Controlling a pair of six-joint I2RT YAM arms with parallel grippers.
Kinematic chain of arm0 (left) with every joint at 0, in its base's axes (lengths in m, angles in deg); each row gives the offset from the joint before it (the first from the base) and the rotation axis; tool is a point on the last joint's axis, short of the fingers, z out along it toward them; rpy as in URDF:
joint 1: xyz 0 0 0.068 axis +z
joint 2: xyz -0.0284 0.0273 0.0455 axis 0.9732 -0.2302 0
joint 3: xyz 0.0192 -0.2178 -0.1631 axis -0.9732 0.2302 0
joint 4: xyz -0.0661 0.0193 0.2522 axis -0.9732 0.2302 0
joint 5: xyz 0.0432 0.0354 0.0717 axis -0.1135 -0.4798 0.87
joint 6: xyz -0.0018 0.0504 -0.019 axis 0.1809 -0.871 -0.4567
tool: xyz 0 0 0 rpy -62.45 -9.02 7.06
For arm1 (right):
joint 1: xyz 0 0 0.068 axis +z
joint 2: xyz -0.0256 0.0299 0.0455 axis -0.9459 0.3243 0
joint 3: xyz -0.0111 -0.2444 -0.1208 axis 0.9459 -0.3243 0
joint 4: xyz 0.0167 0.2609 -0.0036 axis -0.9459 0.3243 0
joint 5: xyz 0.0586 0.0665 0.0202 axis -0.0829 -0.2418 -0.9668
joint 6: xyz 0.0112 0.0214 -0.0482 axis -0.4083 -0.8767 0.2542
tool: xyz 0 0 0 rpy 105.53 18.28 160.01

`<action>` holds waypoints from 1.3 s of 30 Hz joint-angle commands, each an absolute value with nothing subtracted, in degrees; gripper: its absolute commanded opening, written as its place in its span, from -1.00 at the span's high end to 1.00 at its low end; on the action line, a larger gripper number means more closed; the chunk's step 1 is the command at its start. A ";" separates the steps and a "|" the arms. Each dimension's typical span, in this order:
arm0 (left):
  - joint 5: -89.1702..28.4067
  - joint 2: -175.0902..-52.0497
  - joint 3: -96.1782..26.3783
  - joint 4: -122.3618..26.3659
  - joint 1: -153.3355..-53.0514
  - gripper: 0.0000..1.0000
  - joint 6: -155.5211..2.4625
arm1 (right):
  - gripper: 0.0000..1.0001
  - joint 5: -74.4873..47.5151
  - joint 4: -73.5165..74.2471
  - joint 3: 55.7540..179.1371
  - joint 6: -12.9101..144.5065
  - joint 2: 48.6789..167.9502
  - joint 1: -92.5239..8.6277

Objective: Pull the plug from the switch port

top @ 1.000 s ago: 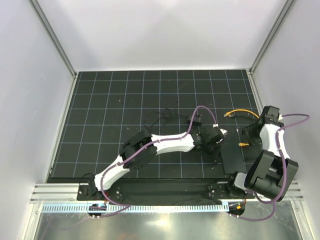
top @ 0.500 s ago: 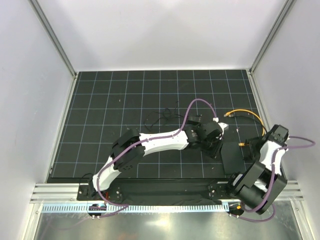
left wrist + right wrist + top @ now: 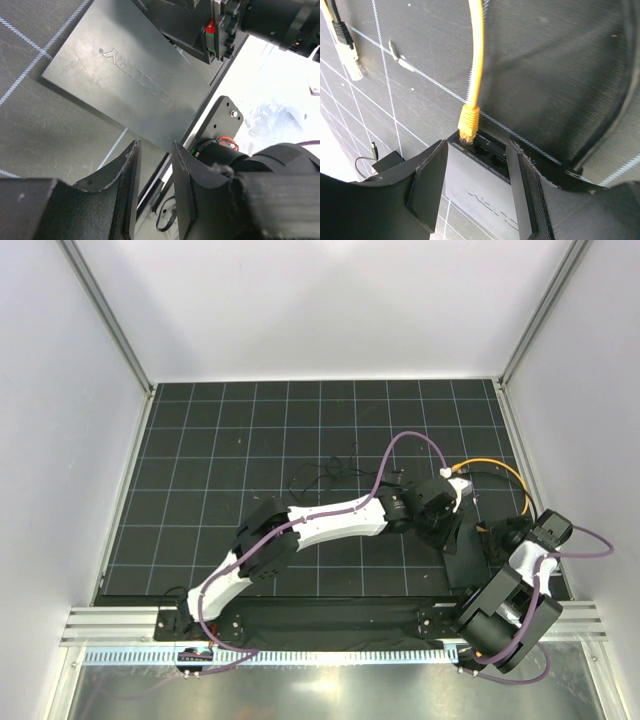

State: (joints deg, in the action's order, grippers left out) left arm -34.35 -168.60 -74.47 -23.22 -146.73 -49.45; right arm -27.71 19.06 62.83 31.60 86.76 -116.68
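Observation:
The switch is a flat black box lettered on top. An orange plug sits in the leftmost switch port on the box's edge, and its orange cable arcs away across the mat. My right gripper is open, one finger on each side of the box's port end, just behind the plug; in the top view it is at the box's right. My left gripper is open and empty, hovering over the box's corner; in the top view it is at the box's far left.
The cable's free clear plug lies loose on the black grid mat. A small black adapter block on thin black wire lies left of the box. The right arm's base is at the near right. White walls enclose the mat.
The left arm has swung right over the box and its jaws have spread. The right arm has drawn back toward the near side, and its jaws have widened around the box.

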 commanded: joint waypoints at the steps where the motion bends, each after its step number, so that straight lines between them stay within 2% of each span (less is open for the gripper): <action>1: -35.66 -169.91 -77.69 -24.54 -146.30 0.30 -50.40 | -0.16 -30.28 15.68 63.34 32.09 87.44 -117.04; 11: -35.66 -171.32 -78.92 -25.50 -146.48 0.31 -51.89 | -0.15 -32.20 19.37 67.30 38.42 91.39 -121.34; 23: -36.62 -173.78 -81.12 -26.64 -146.92 0.24 -54.80 | -0.14 -39.16 13.92 64.14 36.67 93.42 -123.46; 39: -33.73 -177.20 -83.75 -27.61 -146.92 0.19 -57.61 | 0.01 -40.12 13.04 62.91 37.02 93.59 -124.16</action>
State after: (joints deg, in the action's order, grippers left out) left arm -34.85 -176.81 -80.75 -25.10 -146.69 -56.62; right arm -38.47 14.77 63.33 36.38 93.58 -123.80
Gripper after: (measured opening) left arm 0.402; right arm 0.501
